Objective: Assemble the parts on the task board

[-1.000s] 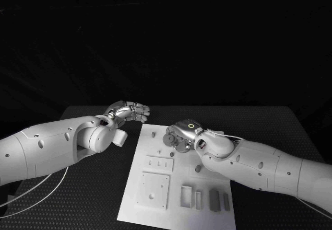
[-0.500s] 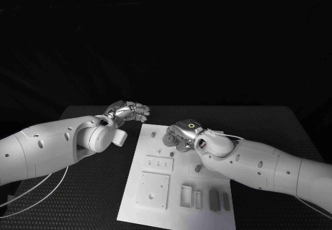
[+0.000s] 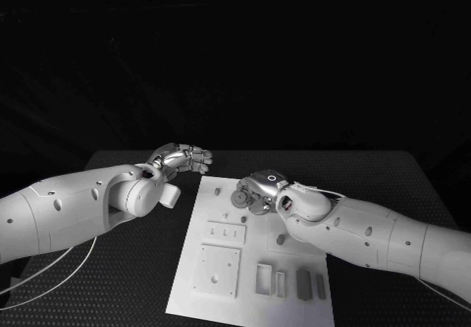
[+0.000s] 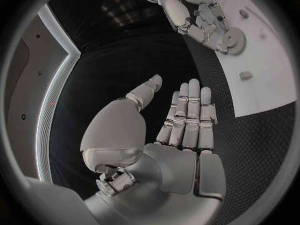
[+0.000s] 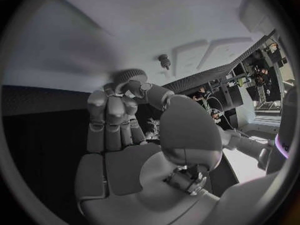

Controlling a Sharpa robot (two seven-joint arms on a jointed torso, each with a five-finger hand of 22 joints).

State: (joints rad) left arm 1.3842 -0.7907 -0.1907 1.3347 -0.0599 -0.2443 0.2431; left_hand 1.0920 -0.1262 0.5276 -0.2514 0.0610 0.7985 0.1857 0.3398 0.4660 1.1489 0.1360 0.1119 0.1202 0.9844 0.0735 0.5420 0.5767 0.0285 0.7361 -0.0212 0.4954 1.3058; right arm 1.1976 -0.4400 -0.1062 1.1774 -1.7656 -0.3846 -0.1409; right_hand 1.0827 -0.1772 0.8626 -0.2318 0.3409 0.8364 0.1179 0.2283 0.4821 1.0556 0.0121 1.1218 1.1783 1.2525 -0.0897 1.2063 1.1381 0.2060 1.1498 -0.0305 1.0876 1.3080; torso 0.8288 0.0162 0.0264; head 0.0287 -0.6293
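Observation:
The white task board lies in the middle of the black table. My right hand hovers over its far end and pinches a grey toothed gear between thumb and fingertips; the gear sits at or just above the board surface. A small peg stands to the left of it. My left hand floats off the board's far left corner, holding nothing; its fingers are straight with the thumb apart. The left wrist view also catches the right hand and the gear.
Small pegs stand mid-board. A raised block with holes, a square plate, pale slots and two dark bars fill the near half. Black table mat lies on both sides.

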